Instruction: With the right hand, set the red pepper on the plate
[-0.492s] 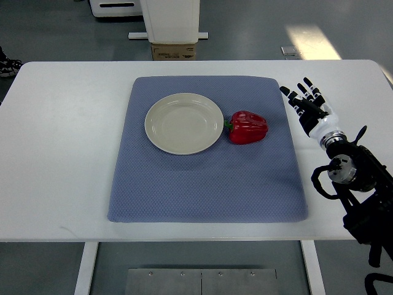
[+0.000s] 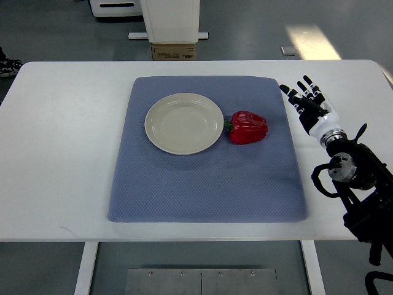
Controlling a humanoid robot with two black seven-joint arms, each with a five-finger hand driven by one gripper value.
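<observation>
Resting on a blue mat (image 2: 202, 178), a red pepper (image 2: 248, 127) lies just right of an empty cream plate (image 2: 183, 123), its stem nearly touching the rim. To the right, over the white table (image 2: 61, 153), the right hand (image 2: 308, 104) hovers with fingers spread, holding nothing.

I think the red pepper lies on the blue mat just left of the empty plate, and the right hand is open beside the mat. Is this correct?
Not quite. In the top view the red pepper lies just right of the empty plate, not left. The rest holds: it is on the blue mat, and the right hand is open beside the mat.
</observation>
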